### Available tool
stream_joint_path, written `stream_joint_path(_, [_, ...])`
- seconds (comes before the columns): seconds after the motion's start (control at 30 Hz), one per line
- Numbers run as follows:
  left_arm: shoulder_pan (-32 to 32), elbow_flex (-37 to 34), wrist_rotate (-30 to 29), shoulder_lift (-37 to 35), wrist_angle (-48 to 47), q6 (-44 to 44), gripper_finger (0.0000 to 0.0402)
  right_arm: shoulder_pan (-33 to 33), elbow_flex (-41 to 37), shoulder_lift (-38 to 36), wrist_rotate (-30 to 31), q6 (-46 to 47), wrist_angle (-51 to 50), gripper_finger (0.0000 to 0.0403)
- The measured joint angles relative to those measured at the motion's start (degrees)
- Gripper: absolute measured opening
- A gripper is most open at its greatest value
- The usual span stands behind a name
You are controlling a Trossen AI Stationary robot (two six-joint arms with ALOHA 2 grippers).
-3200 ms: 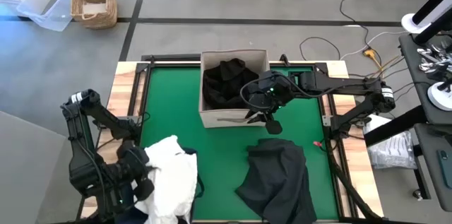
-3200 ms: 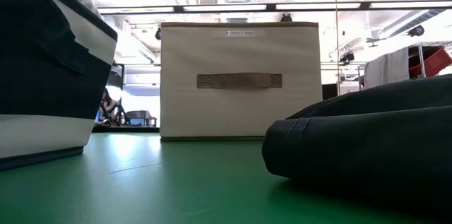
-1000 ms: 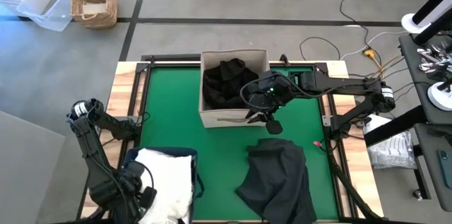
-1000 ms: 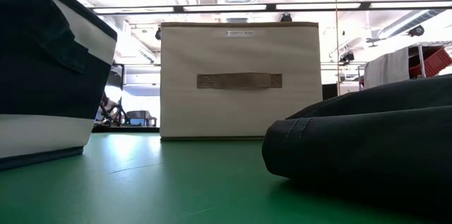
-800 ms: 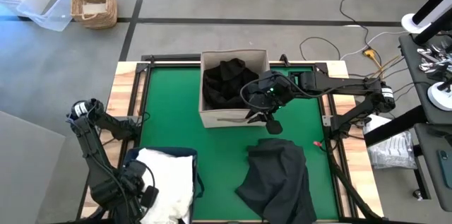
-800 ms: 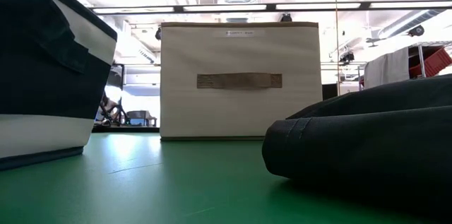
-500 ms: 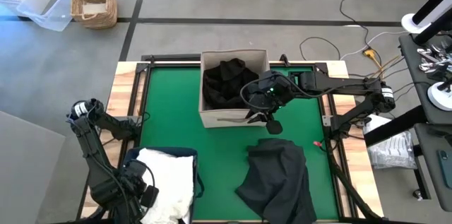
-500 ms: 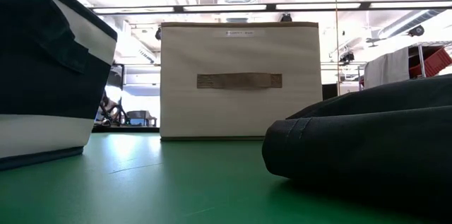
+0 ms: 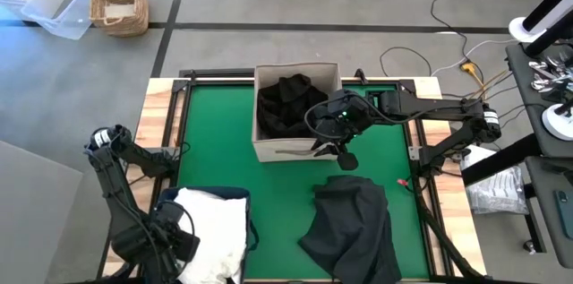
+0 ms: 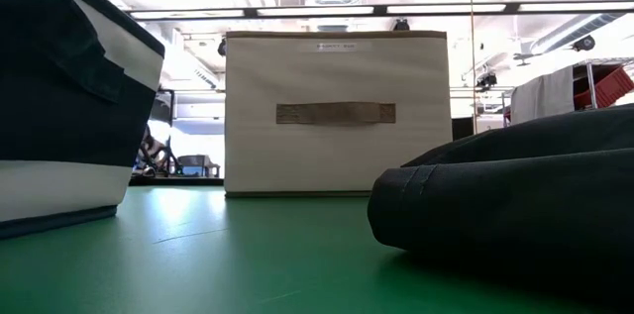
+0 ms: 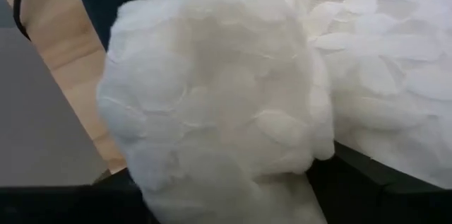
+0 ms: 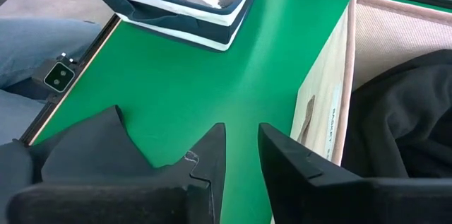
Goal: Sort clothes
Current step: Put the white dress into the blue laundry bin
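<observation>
Whites (image 9: 213, 230) dropped: my left fingers (image 9: 182, 246) have just opened over the bin (image 9: 243, 196).
Right fingers (image 12: 241, 155), narrow and empty, hover by the beige box; the grey garment's next.

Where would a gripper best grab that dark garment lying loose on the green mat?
Probably from above, pinching the raised fold along the top edge of the charcoal garment. It lies crumpled and humped on the mat, so a ridge gives more to pinch than its flat parts.

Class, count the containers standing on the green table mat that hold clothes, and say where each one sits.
2: the beige fabric box at the mat's far middle, and the navy bin at its near left corner.
</observation>
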Motion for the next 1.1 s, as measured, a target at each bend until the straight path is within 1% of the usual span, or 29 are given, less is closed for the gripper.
stream_joint_path(0.27, [0.01, 4.12, 0.04, 0.00, 0.03, -0.81, 0.0236, -0.01, 0.00, 0.00, 0.00, -0.44, 0.00, 0.0069])
stream_joint_path(0.43, [0.02, 6.04, 0.09, 0.00, 0.04, -2.77, 0.0235, -0.01, 0.00, 0.00, 0.00, -0.44, 0.00, 0.0080])
stream_joint_path(0.63, [0.04, 8.59, 2.19, 0.00, 0.03, -3.38, 0.0235, -0.01, 0.00, 0.00, 0.00, -0.44, -0.02, 0.0093])
stream_joint_path(0.8, [0.04, 12.08, 3.31, -0.02, 0.08, -4.38, 0.0235, 0.00, 0.00, 0.00, 0.00, -0.44, -0.02, 0.0095])
stream_joint_path(1.0, [-0.04, 18.12, 5.03, -0.02, 0.06, -4.50, 0.0235, 0.00, 0.00, 0.00, 0.00, -0.44, 0.00, 0.0085])
stream_joint_path(1.03, [-0.06, 19.00, 4.57, -0.03, 0.09, -4.56, 0.0235, -0.01, 0.00, 0.00, 0.00, -0.44, 0.00, 0.0083])
stream_joint_path(1.07, [-0.23, 19.60, 2.81, -0.07, 0.15, -4.49, 0.0235, -0.02, 0.00, 0.00, 0.00, -0.45, -0.01, 0.0081])
stream_joint_path(1.1, [-0.40, 19.86, -0.21, -0.07, 0.11, -4.00, 0.0235, 0.00, 0.00, 0.00, 0.00, -0.44, 0.00, 0.0079])
